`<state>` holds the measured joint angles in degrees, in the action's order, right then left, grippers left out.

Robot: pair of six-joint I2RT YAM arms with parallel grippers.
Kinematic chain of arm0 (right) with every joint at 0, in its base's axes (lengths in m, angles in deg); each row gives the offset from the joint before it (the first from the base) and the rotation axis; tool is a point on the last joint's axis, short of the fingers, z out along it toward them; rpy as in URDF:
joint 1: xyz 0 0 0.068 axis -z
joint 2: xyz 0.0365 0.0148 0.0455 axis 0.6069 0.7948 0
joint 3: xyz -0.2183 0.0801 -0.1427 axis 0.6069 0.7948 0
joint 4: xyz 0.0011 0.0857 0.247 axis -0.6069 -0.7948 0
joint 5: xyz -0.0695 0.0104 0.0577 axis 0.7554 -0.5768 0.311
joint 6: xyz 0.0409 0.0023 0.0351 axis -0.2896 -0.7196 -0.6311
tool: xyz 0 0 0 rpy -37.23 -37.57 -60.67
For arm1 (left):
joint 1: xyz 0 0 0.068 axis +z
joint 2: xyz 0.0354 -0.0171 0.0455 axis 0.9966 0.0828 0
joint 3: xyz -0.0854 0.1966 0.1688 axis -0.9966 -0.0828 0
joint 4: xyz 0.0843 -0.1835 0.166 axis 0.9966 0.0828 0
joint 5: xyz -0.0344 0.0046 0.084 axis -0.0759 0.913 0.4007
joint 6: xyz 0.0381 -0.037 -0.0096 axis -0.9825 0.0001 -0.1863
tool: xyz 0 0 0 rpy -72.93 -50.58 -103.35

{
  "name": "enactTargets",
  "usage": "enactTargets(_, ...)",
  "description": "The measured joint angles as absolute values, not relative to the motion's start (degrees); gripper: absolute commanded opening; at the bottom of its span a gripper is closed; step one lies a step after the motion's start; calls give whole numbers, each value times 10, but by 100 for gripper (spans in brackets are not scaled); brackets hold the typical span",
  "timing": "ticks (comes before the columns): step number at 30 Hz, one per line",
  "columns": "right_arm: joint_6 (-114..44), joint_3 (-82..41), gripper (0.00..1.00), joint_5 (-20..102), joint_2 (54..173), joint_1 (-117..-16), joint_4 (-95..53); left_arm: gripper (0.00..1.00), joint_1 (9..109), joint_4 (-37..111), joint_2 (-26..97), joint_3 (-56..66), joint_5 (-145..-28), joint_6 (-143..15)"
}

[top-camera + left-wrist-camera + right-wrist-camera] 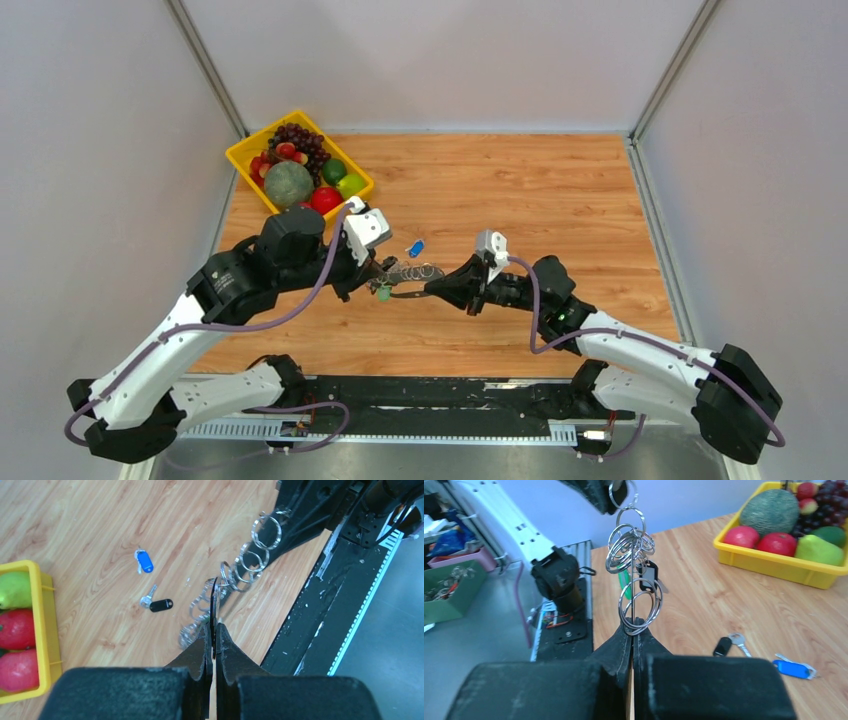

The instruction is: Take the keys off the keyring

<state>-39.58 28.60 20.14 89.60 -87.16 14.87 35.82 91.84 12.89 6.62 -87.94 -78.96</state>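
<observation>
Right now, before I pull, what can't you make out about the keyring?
- Top view: keyring is too small to count its loops.
- Left wrist: the shut left gripper covers its pinch point; that loop is edge-on.
- Right wrist: green tag is mostly hidden behind the loops; right gripper covers its pinch point.

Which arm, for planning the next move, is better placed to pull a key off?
Probably right: the black-tagged key hangs just ahead of the right gripper; the left gripper anchors the keyrings.

- I see the right gripper (632,632), jaws pinched on the lowest loop of the keyring (640,600).
- A black-tagged key (725,645) and a blue-tagged key (794,669) lie on the tabletop (724,595).
</observation>
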Motion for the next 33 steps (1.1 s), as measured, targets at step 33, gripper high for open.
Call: enactTargets(33,-351,216,23,283,863,-909,23,0,355,813,89,-24,-804,-818)
